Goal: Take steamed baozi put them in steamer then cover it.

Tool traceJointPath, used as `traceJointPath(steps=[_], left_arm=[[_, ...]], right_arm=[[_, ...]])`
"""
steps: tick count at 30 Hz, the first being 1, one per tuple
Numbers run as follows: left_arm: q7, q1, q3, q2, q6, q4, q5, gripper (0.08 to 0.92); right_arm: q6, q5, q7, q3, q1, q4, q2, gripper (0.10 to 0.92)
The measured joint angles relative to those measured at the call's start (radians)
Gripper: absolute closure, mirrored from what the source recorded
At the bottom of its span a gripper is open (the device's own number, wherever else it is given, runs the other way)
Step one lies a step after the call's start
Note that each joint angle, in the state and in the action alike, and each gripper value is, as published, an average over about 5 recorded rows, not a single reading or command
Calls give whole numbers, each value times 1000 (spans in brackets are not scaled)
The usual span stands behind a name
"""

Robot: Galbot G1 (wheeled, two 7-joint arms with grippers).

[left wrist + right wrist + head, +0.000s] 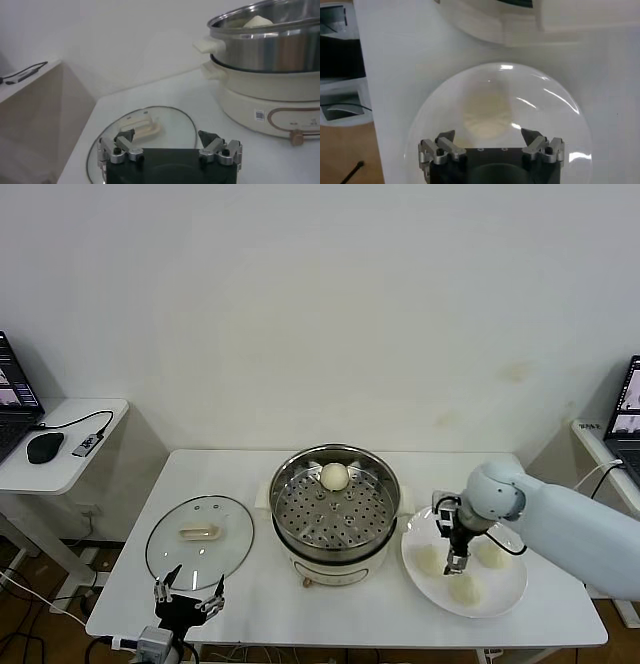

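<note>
The steamer (335,519) stands mid-table with one baozi (334,476) on its perforated tray. It also shows in the left wrist view (270,45) with that bun (257,21). Three baozi (429,559) (463,588) (490,554) lie on a white plate (510,589) to its right. My right gripper (456,562) is open just above the plate among the buns. In the right wrist view one baozi (485,115) lies just ahead of the right gripper (490,137), untouched. The cover (200,539) lies flat left of the steamer. My left gripper (188,599) is open and empty near the table's front edge, just short of the cover (145,130).
A side table (60,449) at the far left holds a mouse, a cable and a laptop. Another laptop (625,419) stands at the far right. The steamer's white base (520,20) is close beyond the plate (560,100) in the right wrist view.
</note>
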Motion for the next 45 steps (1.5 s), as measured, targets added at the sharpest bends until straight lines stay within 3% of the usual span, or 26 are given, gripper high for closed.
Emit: traceJointPath(steps=[25,33,45], left_arm=[[2,-17,5,-4,-2,34,0,177],[2,-19,10,-7,-3,37,3,177],[1,-20,15,-11,-6,37,9,177]], right_arm=[[-3,-23,46,23,-57,-60,57,208],[-3,-20,48,32,-64,-68,63,356],[-3,7,29,40,-35,-40,25,430]])
